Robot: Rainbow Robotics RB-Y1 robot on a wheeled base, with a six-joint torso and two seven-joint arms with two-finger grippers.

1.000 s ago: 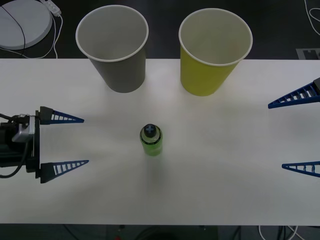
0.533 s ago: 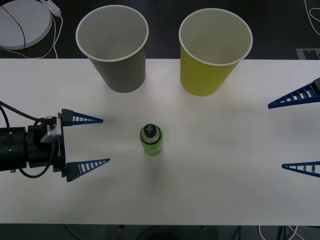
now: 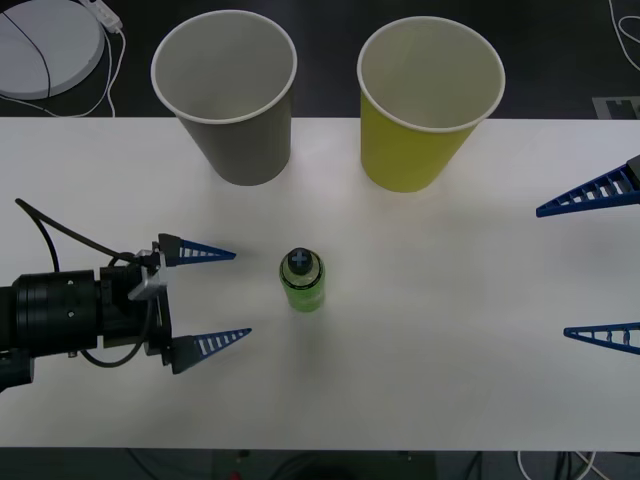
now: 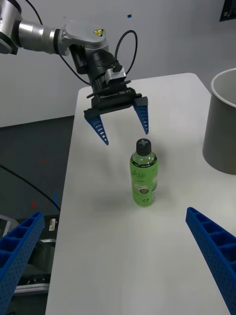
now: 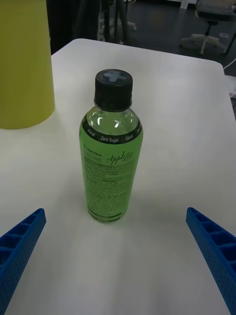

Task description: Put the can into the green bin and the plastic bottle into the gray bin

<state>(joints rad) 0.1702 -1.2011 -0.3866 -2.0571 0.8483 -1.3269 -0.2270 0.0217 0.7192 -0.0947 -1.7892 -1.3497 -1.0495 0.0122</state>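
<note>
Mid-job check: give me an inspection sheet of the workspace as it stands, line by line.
Surface: white table, bare around the job's things.
Plastic bottle: upright, capped, mid-table, touching nothing.
Gray bin: upright at the far edge, no contents seen.
Green bin: upright beside it on the robot's right, no contents seen.
Can: nothing seen.
Clutter: nothing seen.
Left gripper: open, low over the table, fingers pointing at the bottle, just short of it.
Right gripper: open, at the table's right edge.
Cables: black cable looping on the left arm.
Surroundings: white round object with cord on the dark floor.
</note>
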